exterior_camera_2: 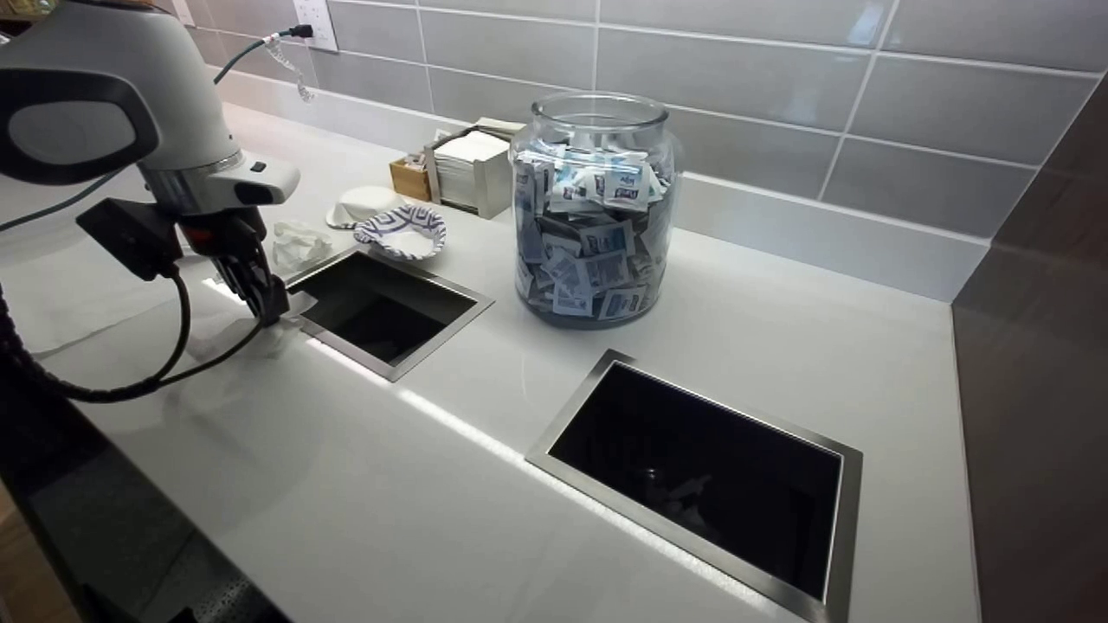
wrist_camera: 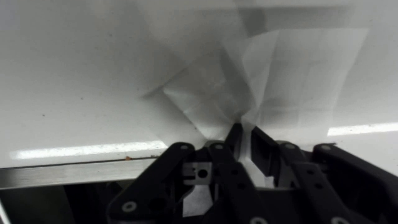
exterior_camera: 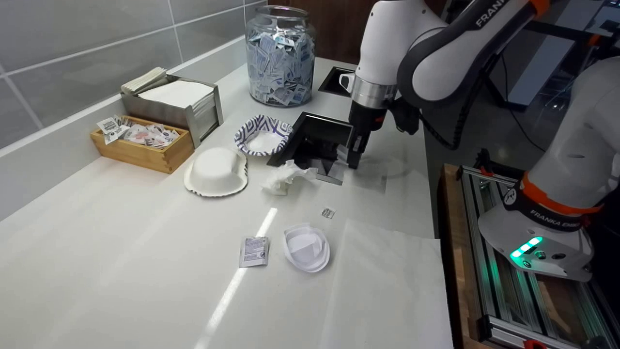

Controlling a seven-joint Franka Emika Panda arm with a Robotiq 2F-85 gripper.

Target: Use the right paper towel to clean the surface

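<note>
Steeply down, arm [exterior_camera: 382,53] points at counter [exterior_camera_2: 346,450] just beside metal-rimmed opening [exterior_camera_2: 441,343]; claw [wrist_camera: 246,127] clamped on paper towel [wrist_camera: 203,102].

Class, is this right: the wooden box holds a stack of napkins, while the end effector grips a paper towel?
No: in an exterior view, the wooden box holds small packets; the napkins are in the metal holder. The end effector does grip a paper towel.
</note>
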